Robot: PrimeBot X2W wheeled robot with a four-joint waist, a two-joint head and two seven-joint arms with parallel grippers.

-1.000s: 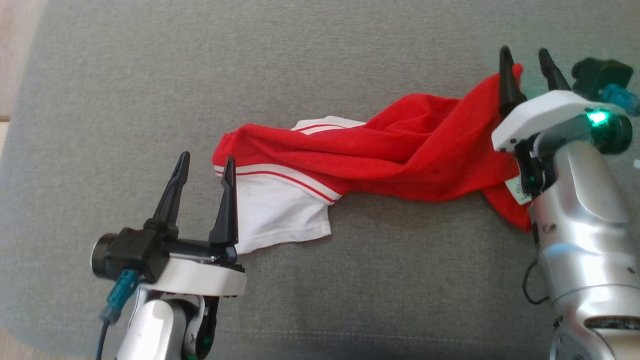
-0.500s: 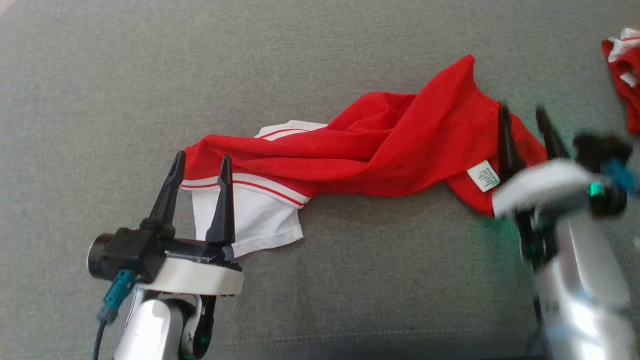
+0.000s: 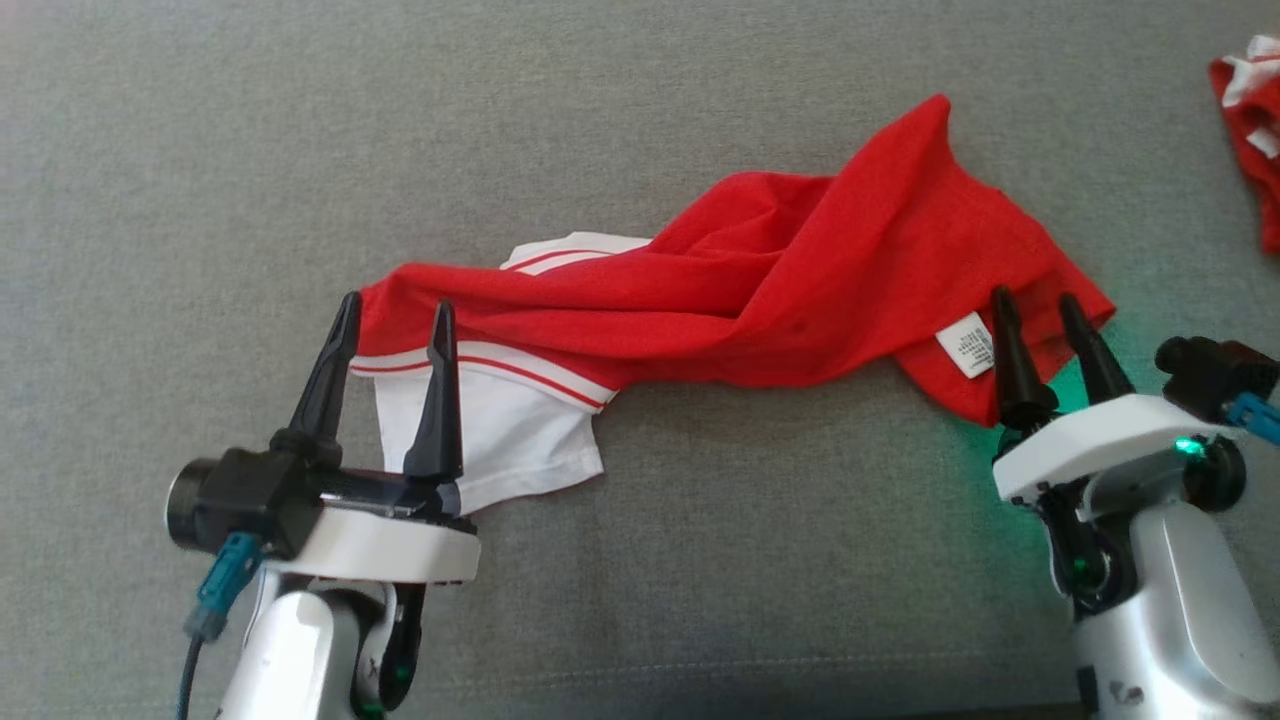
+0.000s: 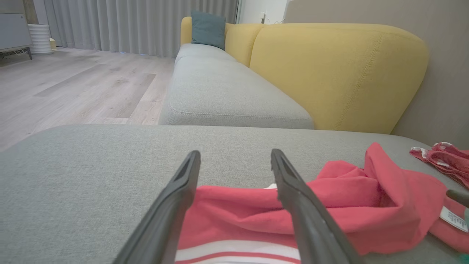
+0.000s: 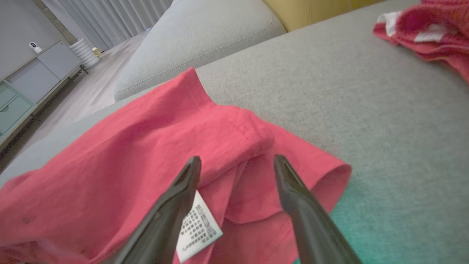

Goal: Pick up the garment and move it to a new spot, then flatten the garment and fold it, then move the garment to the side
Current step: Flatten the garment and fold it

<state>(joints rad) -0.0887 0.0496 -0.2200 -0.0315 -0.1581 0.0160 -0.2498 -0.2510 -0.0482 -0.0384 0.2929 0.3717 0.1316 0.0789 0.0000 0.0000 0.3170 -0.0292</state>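
- Garment (image 3: pixel 780 300), a red shirt with white striped trim, lies twisted like a rope across the grey seat cushion (image 3: pixel 640 580), its white end toward the robot's left and its red hem end toward the right.
- Left gripper (image 3: pixel 397 300) hovers at the white striped end with fingers spread wide and nothing between them; right gripper (image 3: pixel 1034 294) is equally wide and empty at the hem end, beside the care label (image 3: pixel 968 350).
- Flattening looks like the step in hand, and the twist is the main obstacle.
- Each gripper would do best to take one outer corner or edge, not the bunched middle, so the cloth can unroll when drawn apart.
- Pulling should be gentle and level with the cushion; a hard tug would likely tighten the twist.
- Head view gives the whole length and the twist's direction, plus a second red garment (image 3: pixel 1250 130) lying well apart at the far right.
- Right wrist view shows the hem opening (image 5: pixel 329 176) and its layers directly ahead of the fingers, detail that the head view flattens.
- Left wrist view shows how high the folds stand off the cushion, with a yellow backrest (image 4: pixel 329 73) behind.
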